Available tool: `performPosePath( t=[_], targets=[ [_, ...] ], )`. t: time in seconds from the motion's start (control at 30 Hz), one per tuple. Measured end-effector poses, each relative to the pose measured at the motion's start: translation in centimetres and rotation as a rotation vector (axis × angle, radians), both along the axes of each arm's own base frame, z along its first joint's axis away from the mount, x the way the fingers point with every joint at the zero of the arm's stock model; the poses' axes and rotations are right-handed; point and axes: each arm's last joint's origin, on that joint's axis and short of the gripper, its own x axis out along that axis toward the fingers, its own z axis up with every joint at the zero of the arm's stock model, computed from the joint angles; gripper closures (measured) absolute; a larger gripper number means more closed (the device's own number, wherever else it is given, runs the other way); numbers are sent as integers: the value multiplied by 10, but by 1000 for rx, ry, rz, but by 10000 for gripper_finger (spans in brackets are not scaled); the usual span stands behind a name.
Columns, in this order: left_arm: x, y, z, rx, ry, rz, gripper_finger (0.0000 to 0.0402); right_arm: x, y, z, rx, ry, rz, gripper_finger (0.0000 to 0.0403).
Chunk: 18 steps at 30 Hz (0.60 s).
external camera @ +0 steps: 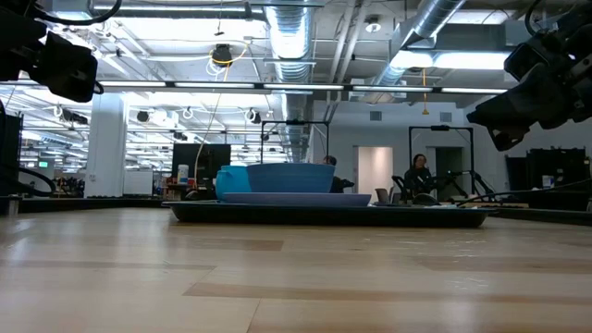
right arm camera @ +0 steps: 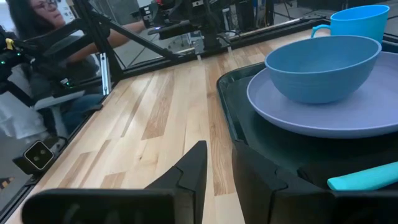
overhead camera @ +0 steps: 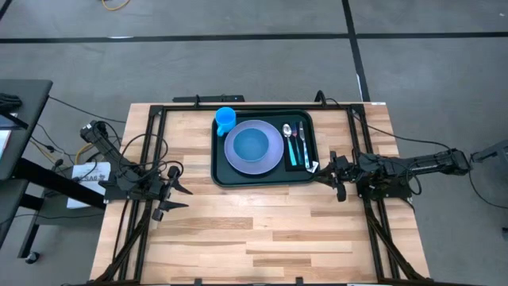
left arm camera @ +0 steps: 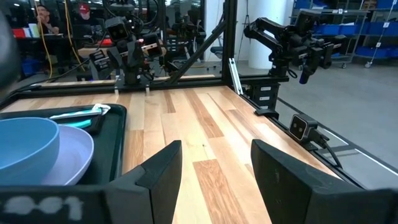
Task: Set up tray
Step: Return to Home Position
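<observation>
The dark green tray lies at the table's far middle. It holds a lavender plate with a blue bowl on it, a blue cup in its far left corner, and a spoon and teal cutlery along its right side. My right gripper is open at the tray's near right corner, with its fingers well above the rim there. My left gripper is open above bare wood, left of the tray and nearer than it. My right gripper comes level from the table's right at the tray's near right corner. Neither finger touches the rim. The tray lies flat on the table.
Black frame rails run along the table's left, right and far edges. Bare wood fills the near half of the table. In the room beyond the table, people sit at other stations.
</observation>
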Motion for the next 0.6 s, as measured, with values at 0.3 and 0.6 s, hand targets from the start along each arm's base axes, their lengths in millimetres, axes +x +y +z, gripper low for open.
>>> performPosePath(
  t=[0.3, 0.6],
  targets=[
    [0, 0, 0, -1, 0, 0, 221, 0, 0, 0, 0, 0, 0, 335],
    [0, 0, 0, 3, 0, 0, 221, 0, 0, 0, 0, 0, 0, 335]
  ],
)
